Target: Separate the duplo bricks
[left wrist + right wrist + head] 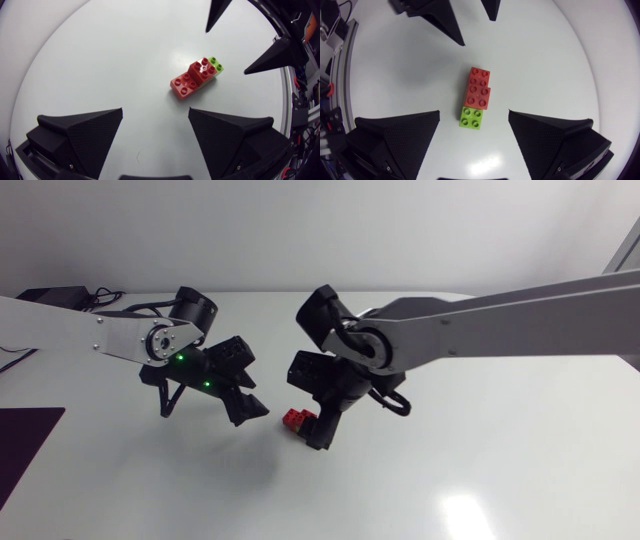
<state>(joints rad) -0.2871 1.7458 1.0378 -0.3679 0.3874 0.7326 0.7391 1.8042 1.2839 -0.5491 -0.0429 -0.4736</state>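
White table (pixel 500 470): carries the brick stack; both claws hang over it, close together.
Right arm (pixel 500 330): a grey link ending in the black right claw (pixel 474 112).
Left arm (pixel 70 330): a grey link with green lights at its wrist, ending in the black left claw (pixel 155 110).
Right claw state: spread wide and pinching nothing, with open table on each side between the fingers and the stack.
Left claw state: spread wide and holding nothing, well short of the stack.
Duplo stack (pixel 295 421): flat on the table, studs up, just ahead of the right claw and farther ahead of the left claw.
Long axis: it runs straight out from the right claw, along the gap between its fingers. From the left claw it slants away, offset toward one finger.
Green brick (pixel 471 117): the end nearest the right claw, level with its fingertips and between them, and the end farthest from the left claw.
Dark red brick (pixel 478 97): the raised middle of the stack.
Lighter red brick (pixel 182 85): the low end pointing at the left claw, away from the right claw.
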